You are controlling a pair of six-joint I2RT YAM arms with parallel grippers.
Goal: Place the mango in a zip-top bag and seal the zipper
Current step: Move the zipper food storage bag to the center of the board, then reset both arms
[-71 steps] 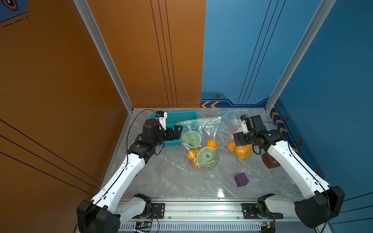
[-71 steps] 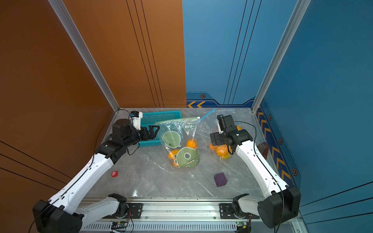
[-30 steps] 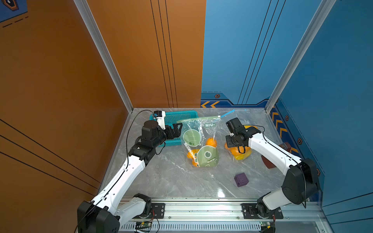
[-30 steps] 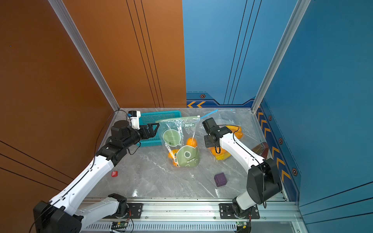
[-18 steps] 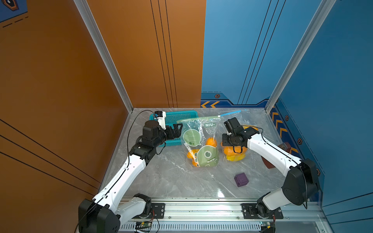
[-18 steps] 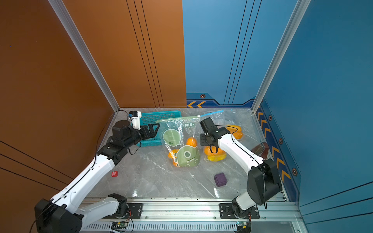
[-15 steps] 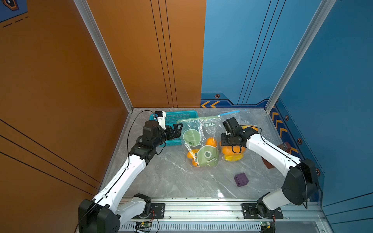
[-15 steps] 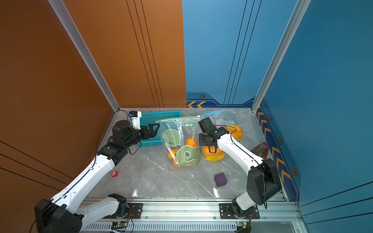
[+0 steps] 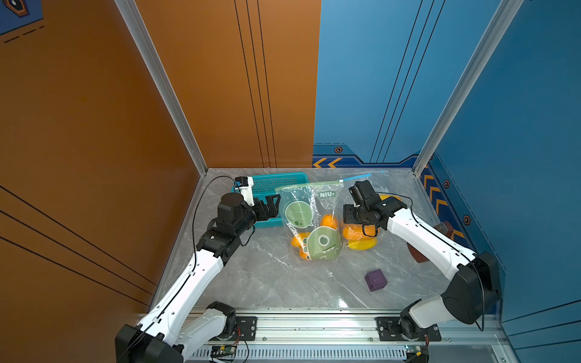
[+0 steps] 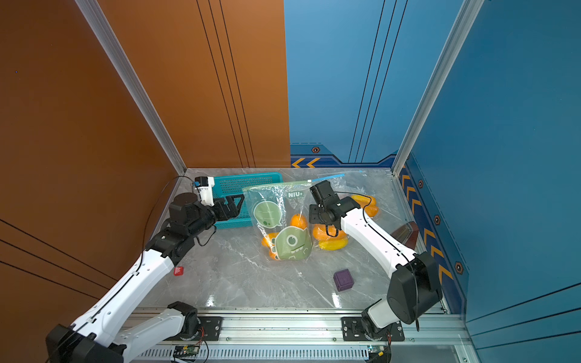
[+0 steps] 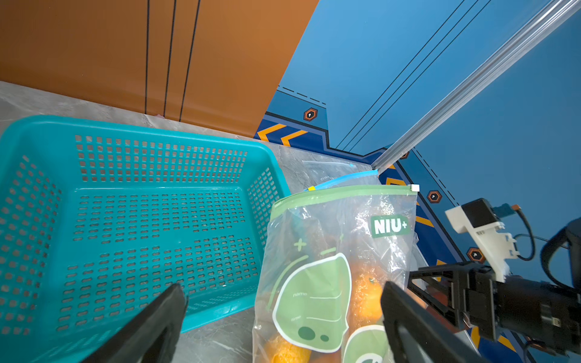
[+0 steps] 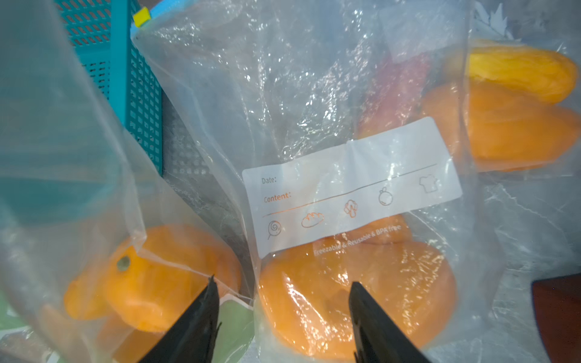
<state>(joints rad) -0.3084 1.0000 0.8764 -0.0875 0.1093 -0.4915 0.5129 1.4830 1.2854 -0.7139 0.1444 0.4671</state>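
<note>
A clear zip-top bag [image 12: 345, 182] with a white label lies right of centre, its blue zipper [image 9: 355, 177] at the far end. Inside it, orange mangoes [image 12: 361, 298] [image 9: 349, 234] and a yellow one [image 9: 361, 244] show through the plastic. My right gripper [image 12: 283, 281] [image 9: 349, 215] stands open just over this bag, with nothing between its fingers. A green-printed zip-top bag [image 9: 309, 201] [image 11: 330, 251], also with orange fruit inside, stands beside it. My left gripper [image 11: 283, 286] [image 9: 273, 204] is wide open, facing the green bag over the basket's near rim.
A teal basket [image 9: 273, 182] [image 11: 125, 213] stands at the back left. A purple cube [image 9: 375, 280] lies near the front right, and a small red piece [image 10: 178, 271] by the left arm. A dark brown object [image 10: 405, 232] sits against the right wall. More bagged mangoes [image 12: 518, 94] lie behind the right arm.
My right gripper slid left, drawing the clear bag with its fruit up against the green bag, then opened its jaws. The left arm has stayed put.
</note>
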